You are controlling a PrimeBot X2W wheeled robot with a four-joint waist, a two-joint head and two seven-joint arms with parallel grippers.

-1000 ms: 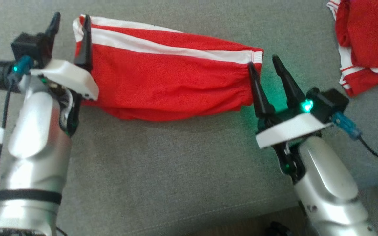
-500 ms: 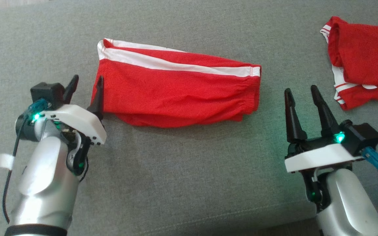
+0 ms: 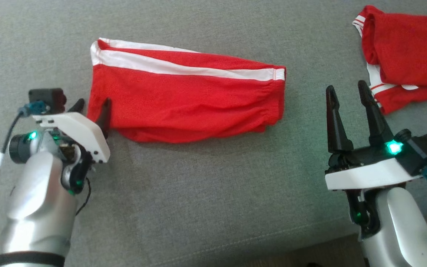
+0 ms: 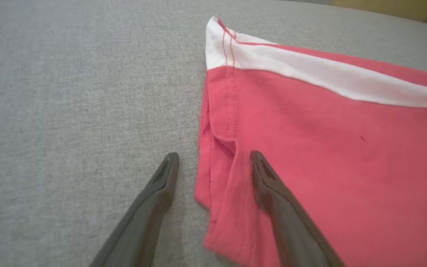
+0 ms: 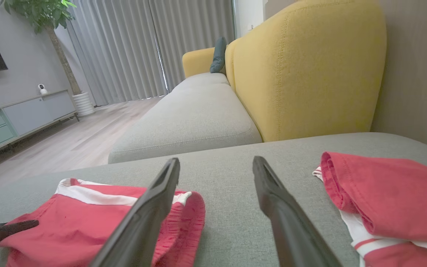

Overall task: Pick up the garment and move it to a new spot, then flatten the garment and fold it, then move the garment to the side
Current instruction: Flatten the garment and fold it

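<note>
Red garment (image 3: 187, 96) folded; left fingers (image 3: 104, 113), right fingers (image 3: 335, 118) wide apart, empty; right wrist view shows yellow backrest (image 5: 302, 66).

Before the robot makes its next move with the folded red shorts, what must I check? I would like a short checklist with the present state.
1. Left gripper open: ok.
2. Right gripper open and apart from the red shorts: ok.
3. Shorts folded, lying flat on the grey cushion: ok, though a lower layer peeks out at the near edge.
4. Left gripper's fingers clear of the fabric: cannot tell; one overlaps the shorts' corner.
5. Second red garment apart from the shorts: ok.
</note>
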